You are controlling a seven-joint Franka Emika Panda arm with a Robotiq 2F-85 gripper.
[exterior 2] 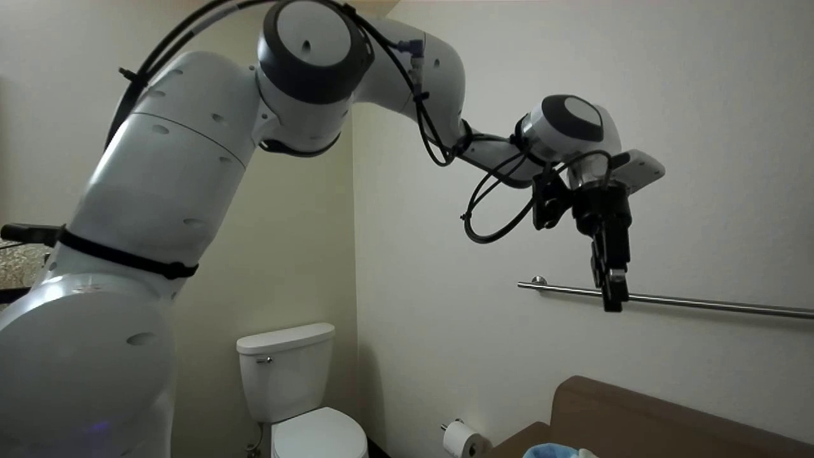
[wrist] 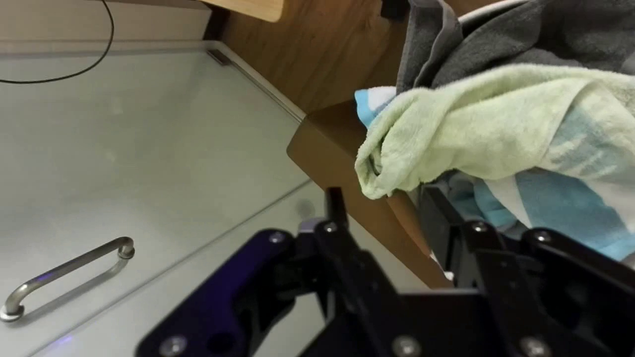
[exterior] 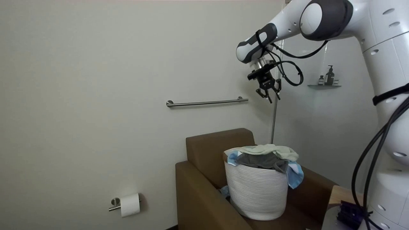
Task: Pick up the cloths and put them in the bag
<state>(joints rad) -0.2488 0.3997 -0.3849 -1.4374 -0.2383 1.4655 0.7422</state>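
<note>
A white ribbed basket-like bag (exterior: 258, 195) stands on the brown armchair, heaped to its rim with cloths. A pale green cloth (exterior: 271, 150) lies on top, also in the wrist view (wrist: 496, 119). A dark grey cloth (exterior: 263, 160) lies under it. A blue and white cloth (exterior: 294, 176) hangs over the rim. A bluish cloth (exterior: 224, 191) lies on the seat beside the bag, partly hidden. My gripper (exterior: 275, 100) is open and empty, high above the bag, pointing down. In the wrist view its fingers (wrist: 382, 193) are apart with nothing between them.
The armchair (exterior: 204, 191) has raised arms and a back around the bag. A towel bar (exterior: 207, 103) is on the wall behind. A shelf with bottles (exterior: 329, 76), a glass panel with a handle (wrist: 69, 272), a toilet paper roll (exterior: 130, 205) and a toilet (exterior 2: 318, 432) are around.
</note>
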